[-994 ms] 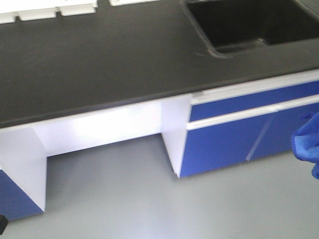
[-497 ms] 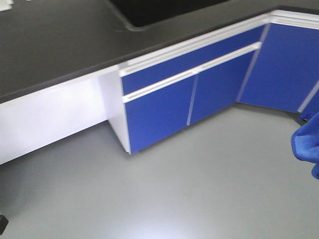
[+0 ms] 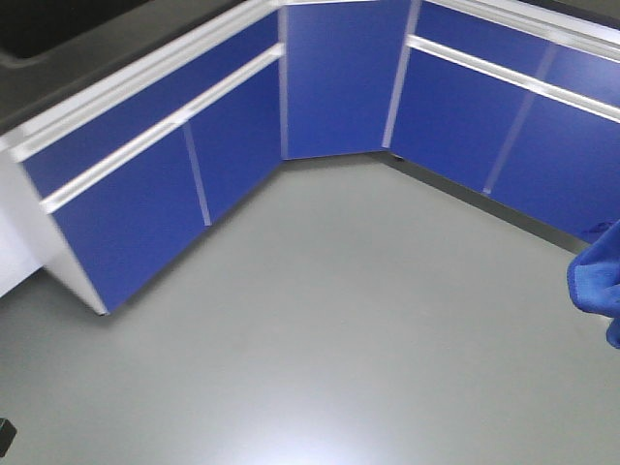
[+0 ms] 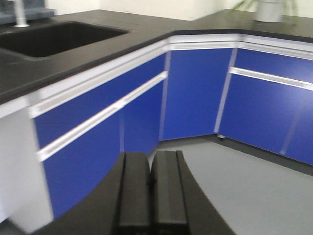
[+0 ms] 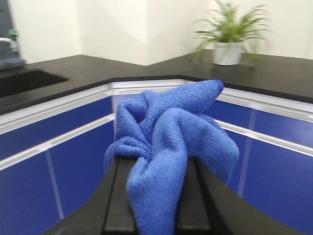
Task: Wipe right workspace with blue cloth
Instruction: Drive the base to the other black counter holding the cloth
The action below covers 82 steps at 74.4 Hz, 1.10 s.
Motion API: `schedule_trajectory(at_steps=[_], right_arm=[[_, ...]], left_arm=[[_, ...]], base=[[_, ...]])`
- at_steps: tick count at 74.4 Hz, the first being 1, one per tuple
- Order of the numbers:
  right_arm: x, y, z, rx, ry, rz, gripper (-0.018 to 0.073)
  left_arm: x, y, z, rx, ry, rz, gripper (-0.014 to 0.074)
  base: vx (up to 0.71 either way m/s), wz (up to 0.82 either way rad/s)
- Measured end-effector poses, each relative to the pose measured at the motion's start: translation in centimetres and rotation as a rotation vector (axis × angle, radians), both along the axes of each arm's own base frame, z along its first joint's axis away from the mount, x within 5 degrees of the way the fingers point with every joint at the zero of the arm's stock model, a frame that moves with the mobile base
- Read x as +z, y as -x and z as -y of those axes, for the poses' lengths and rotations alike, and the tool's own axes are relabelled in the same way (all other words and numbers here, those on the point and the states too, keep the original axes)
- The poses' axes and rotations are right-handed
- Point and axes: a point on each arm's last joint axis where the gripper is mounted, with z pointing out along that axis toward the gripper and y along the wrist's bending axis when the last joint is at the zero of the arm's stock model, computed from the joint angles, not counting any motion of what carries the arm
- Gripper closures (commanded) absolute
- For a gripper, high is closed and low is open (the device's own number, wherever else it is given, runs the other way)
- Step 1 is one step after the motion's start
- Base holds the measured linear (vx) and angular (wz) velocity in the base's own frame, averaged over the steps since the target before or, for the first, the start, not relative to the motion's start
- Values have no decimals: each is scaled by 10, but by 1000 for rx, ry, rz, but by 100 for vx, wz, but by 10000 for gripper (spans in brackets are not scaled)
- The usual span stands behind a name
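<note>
The blue cloth (image 5: 171,127) is bunched between the black fingers of my right gripper (image 5: 155,169), which is shut on it and holds it in the air in front of blue cabinets. A part of the cloth (image 3: 599,281) shows at the right edge of the front view. My left gripper (image 4: 150,161) is shut with its jaws pressed together and nothing between them, held above the grey floor. The black worktop on the right (image 5: 274,73) lies beyond the cloth.
Blue cabinet doors (image 3: 184,165) with white rails meet in a corner (image 3: 334,77). A black sink (image 4: 54,36) is set in the left worktop. A potted plant (image 5: 229,46) stands on the right worktop. Grey floor (image 3: 329,329) fills the foreground.
The front view has swung to the right: the worktop and sink have slid out to the left and the cabinet corner has come into view. The cloth stays at the right edge.
</note>
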Motion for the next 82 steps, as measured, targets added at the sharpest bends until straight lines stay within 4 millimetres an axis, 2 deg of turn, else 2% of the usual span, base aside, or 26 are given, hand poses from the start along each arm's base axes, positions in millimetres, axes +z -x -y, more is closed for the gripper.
schedule_trajectory(at_steps=[30,82], right_arm=[[0,0,0,0,0,0,564],[0,0,0,0,0,0,564]], left_arm=[[0,0,0,0,0,0,603],[0,0,0,0,0,0,603]], base=[[-16,-62],[-8,-44]])
